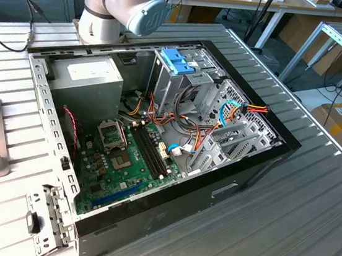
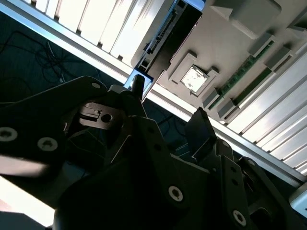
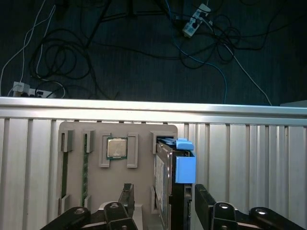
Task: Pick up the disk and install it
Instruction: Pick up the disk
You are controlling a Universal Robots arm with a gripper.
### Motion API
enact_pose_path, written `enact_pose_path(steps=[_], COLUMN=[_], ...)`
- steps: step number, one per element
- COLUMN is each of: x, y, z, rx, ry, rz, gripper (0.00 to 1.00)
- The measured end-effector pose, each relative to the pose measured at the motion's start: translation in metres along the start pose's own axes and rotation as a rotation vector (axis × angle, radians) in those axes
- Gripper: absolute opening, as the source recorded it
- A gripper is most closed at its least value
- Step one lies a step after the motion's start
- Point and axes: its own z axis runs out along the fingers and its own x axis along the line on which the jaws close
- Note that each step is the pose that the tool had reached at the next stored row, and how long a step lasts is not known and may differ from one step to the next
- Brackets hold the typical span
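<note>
Disk (image 3: 169, 191) stands on its long edge in a slot of a grey holder plate (image 3: 76, 187), blue tab (image 3: 185, 167) uppermost. Judged reason: standing it up leaves both broad faces free to be gripped and keeps the tab within reach. The same plate carries a processor chip (image 3: 116, 148) lying flat in its own frame and memory sticks (image 3: 64, 167) in narrow slots, each well apart from the disk. Hand (image 3: 165, 203) is nearest the disk, its fingers (image 3: 126, 197) spread apart with one on each side of the disk's line. Nothing is clamped, and I cannot tell whether either one touches. In the second wrist view the hand (image 2: 168, 110) shows the same wide gap just short of the disk (image 2: 170, 33). The plate lies on the ribbed desk (image 3: 240, 158) close to its edge rail, with floor and loose cables (image 3: 62, 62) beyond. There is bare ribbed surface on the tab side and little room toward the rail. In the exterior view the computer case (image 1: 258, 176) lies open on the desk, with a metal drive cage (image 1: 233, 126) beside a paler blue bracket (image 1: 178, 60) and wires crowding the space around it.
</note>
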Motion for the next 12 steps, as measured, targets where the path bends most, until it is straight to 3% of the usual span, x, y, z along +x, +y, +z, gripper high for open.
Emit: enact_pose_path(steps=[5, 12], x=[-0.0013, -0.0096], y=[-0.0001, 0.0007], z=[0.0040, 0.0106], rx=[-0.0004, -0.0001], ry=[0.0002, -0.0018], rz=[-0.005, -0.004], gripper=[0.62, 0.62])
